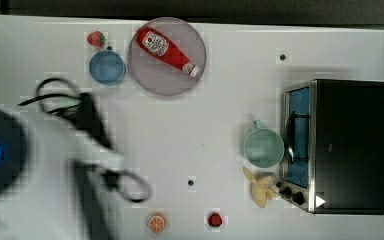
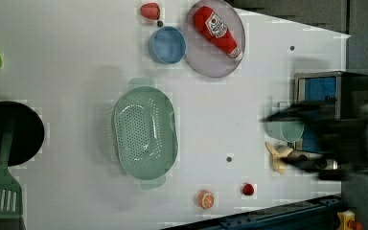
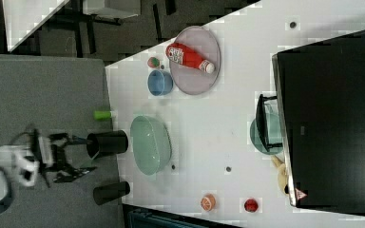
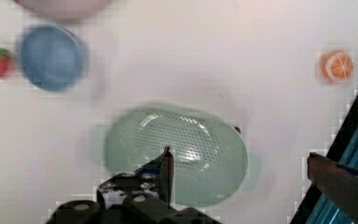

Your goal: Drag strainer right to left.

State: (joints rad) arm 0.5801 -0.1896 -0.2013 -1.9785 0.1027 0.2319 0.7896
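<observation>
white table (image 2: pixel 76 62) under the strainer (image 2: pixel 145 132), grey floor alongside, gripper (image 4: pixel 237 163) wide open, empty

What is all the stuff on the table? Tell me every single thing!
strainer: 1, mint green, middle of the left view
bowl: 1, blue, beside the plate
plate: 1, grey, holds the ketchup
ketchup bottle: 1, red, lying down
strawberry: 1, red, by the bowl
mug: 1, mint green, by the oven
toaster oven: 1, black and silver
banana: 1, yellow
orange half: 1, orange
small red fruit: 1
pan: 1, black
spatula: 1, green
claw: 1, black, open, above the strainer
</observation>
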